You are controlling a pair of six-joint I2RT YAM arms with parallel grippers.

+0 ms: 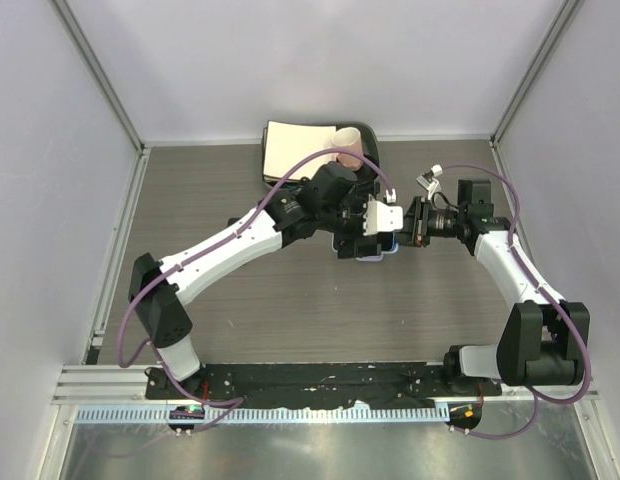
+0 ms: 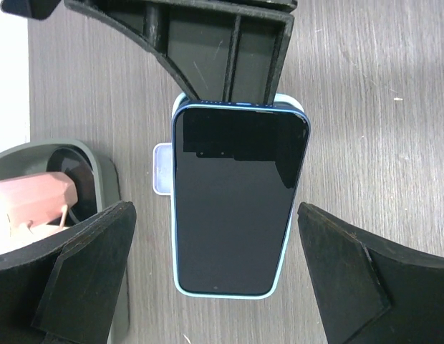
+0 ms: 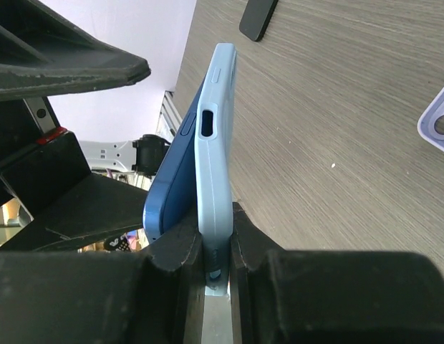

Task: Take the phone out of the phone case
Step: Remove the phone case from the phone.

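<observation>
Right gripper (image 3: 216, 247): fingers pressed together on one end of the light-blue phone case (image 3: 215, 150), near the middle of the desk (image 3: 336, 107). Phone (image 3: 172, 179): dark blue, its gripped end standing clear of the case. Left gripper (image 2: 218, 265): fingers spread wide to either side of the phone, apart from it.

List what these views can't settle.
Top external: phone case mostly hidden under the left gripper.
Left wrist: the case's far end covered by the right gripper; lilac item mostly behind the phone.
Right wrist: black object cut off by the top edge.
</observation>
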